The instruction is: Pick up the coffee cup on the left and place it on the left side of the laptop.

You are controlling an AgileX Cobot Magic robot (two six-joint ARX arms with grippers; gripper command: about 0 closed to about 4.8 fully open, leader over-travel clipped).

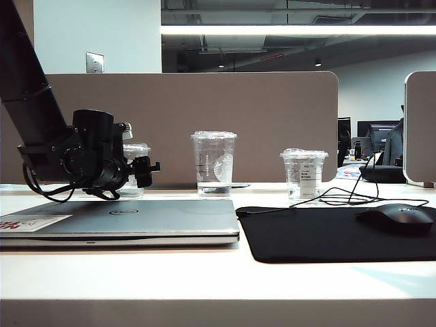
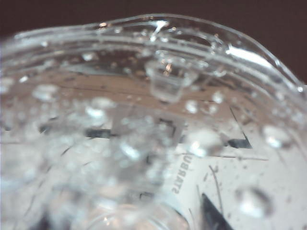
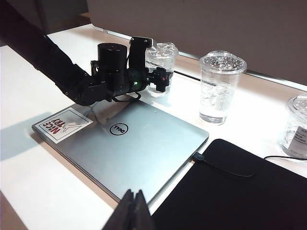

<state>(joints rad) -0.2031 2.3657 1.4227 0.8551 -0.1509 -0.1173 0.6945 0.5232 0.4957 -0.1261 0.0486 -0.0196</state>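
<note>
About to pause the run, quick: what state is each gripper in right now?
Left gripper: around the short clear lidded coffee cup; whether it grips cannot be told.
Right gripper: shut, holding nothing.

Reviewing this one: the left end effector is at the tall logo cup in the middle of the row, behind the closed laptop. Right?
Not quite. The left end effector is at the short coffee cup at the left end of the row, not the tall logo cup, which stands apart untouched. The right wrist view shows this. It is indeed behind the closed laptop.
</note>
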